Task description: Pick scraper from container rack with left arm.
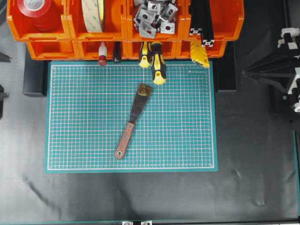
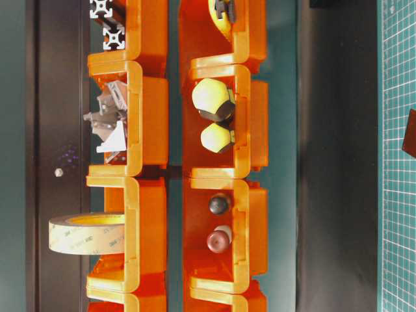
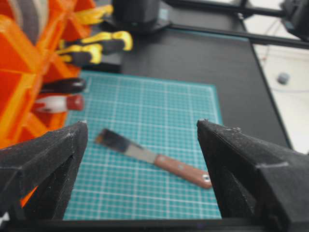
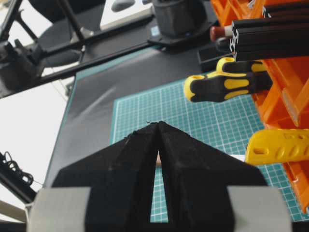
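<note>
Scraper [image 1: 133, 121]: lies flat on the green grid mat [image 1: 84, 117], near its middle, apart from every bin; wooden handle toward the near left, dark blade toward the far right, tip pointing at the rack.
Container rack [image 1: 51, 49]: orange bins in two rows along the far edge of the mat, wider than the mat.
Left gripper [image 3: 140, 140]: jaws spread wide, nothing between them; in the left wrist view the scraper shows on the mat through the gap, well apart from both fingers.
Right gripper [image 4: 159, 126]: pointed jaws brought together tip to tip, with only a thin slit lower down; holds nothing.
Screwdrivers [image 1: 157, 63]: two yellow-and-black handles stick out of a front bin over the far edge of the mat, just beyond the blade tip but not touching it.
Red-knobbed tool [image 1: 102, 59]: juts from a front bin left of the screwdrivers, a dark-handled one just beside it.
Yellow tool [image 1: 199, 54]: hangs out of the right front bin.
Back row: red tape roll [image 1: 35, 8], cream tape roll [image 1: 93, 15], grey metal brackets [image 1: 154, 16], black aluminium profiles [image 1: 201, 21].
In the way: nothing lies on or against the scraper.
</note>
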Motion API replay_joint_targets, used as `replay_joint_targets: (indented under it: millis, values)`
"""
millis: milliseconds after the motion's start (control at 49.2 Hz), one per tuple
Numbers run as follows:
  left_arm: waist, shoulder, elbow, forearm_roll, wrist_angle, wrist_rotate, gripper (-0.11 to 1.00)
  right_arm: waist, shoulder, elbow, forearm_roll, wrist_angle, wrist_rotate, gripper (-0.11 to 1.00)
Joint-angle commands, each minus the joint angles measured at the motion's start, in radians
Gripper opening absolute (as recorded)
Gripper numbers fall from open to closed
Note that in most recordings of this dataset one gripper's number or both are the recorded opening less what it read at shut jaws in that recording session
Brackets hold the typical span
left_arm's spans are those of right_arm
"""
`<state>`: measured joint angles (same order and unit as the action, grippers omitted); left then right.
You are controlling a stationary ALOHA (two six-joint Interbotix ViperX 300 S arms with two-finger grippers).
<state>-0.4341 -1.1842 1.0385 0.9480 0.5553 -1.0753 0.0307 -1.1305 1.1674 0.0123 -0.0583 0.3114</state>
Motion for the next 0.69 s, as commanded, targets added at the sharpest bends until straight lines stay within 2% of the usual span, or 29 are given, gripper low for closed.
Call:
replay_joint_targets:
  millis: [0,203,671]
  values:
    - [0.029,-0.005,-0.012,0.003,0.020,0.000,0.88,-0.005,0.005,-0.035,-0.002,0.000,0.002,0.01]
    - [0.077,-0.018,-0.011,0.003,0.014,0.002,0.87,-0.006,0.005,-0.034,-0.002,0.000,0.002,0.01]
    - [0.075,-0.018,-0.009,0.003,-0.018,0.000,0.86,-0.006,-0.011,-0.041,-0.002,0.002,0.003,0.01]
